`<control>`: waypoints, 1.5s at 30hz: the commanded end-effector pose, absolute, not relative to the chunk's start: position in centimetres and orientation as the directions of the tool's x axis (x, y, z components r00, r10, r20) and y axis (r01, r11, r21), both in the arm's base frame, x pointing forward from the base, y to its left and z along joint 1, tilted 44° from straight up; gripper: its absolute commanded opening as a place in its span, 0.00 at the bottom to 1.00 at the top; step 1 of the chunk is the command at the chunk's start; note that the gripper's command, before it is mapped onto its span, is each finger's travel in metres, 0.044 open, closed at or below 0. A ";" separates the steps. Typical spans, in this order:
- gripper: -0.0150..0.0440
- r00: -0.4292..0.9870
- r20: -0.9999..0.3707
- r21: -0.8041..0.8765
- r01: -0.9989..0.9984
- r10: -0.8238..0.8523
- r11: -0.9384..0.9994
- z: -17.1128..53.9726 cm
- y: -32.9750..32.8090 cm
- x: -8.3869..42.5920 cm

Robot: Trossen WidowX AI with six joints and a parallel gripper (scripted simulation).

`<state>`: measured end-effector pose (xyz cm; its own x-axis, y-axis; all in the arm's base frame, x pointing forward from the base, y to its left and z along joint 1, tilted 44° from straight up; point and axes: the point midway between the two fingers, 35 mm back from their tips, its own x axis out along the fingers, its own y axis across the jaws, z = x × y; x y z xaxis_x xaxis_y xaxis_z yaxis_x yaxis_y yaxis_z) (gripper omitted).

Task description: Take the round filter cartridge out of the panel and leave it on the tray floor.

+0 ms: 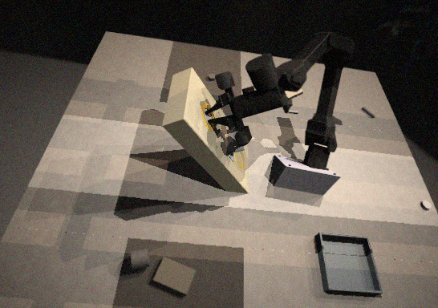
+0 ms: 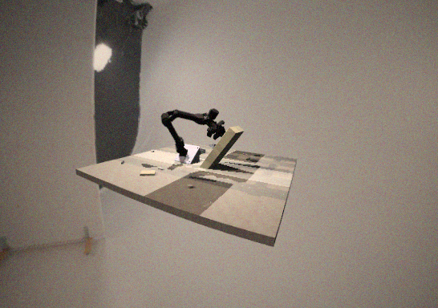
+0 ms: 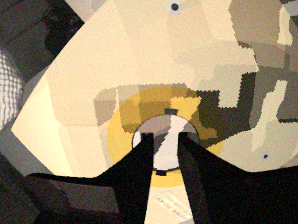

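Nearest you on the right, the tray (image 1: pixel 322 264) waits on the surface (image 1: pixel 281 220) (image 2: pixel 249 204) with no cartridge in it; over to the near left lie a small grey roll (image 1: pixel 139 259) and a tan block (image 1: pixel 174 276), which you can leave alone. Farther back on the right, the arm (image 1: pixel 330 91) (image 2: pixel 172 129) rises from its wedge-shaped base (image 1: pixel 305 180) (image 2: pixel 194 151) and reaches left to the leaning panel (image 1: pixel 208 151) (image 2: pixel 222 147) (image 3: pixel 100 60). There your hand (image 1: pixel 208 117) (image 2: pixel 223 131) (image 3: pixel 164 139) is closed most of the way, its two fingertips a little apart and gripping the cartridge (image 1: pixel 208 116) (image 3: pixel 166 150) at its face. The cartridge is in the panel, inside the yellow ring (image 3: pixel 117 117); you can't tell from here whether it has come forward at all. You're at the gripping step, I'd say, with the removal and the trip to the tray left to do. Keep the squeeze firm and draw back square to the sloping face; the dark notches at the cartridge's rim may mean it wants a twist first, so if it binds, turn it gently rather than tugging. Pull off-line and the tips could slip from the slots.
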<state>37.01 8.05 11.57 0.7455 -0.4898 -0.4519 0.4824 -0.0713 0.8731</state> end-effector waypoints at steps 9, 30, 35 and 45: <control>0.25 0.741 -0.458 0.731 0.629 -0.491 0.267 11.3 7.6 37.4; 0.25 0.741 -0.458 0.205 0.626 -0.491 0.753 11.2 7.6 37.5; 0.25 0.741 -0.458 0.052 0.574 -0.491 0.817 11.2 7.6 37.5; 0.25 0.741 -0.458 -0.174 0.467 -0.491 0.867 11.2 7.5 37.6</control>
<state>36.97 7.98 11.47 0.7452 -0.4908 -0.4514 0.4834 0.8639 -0.1413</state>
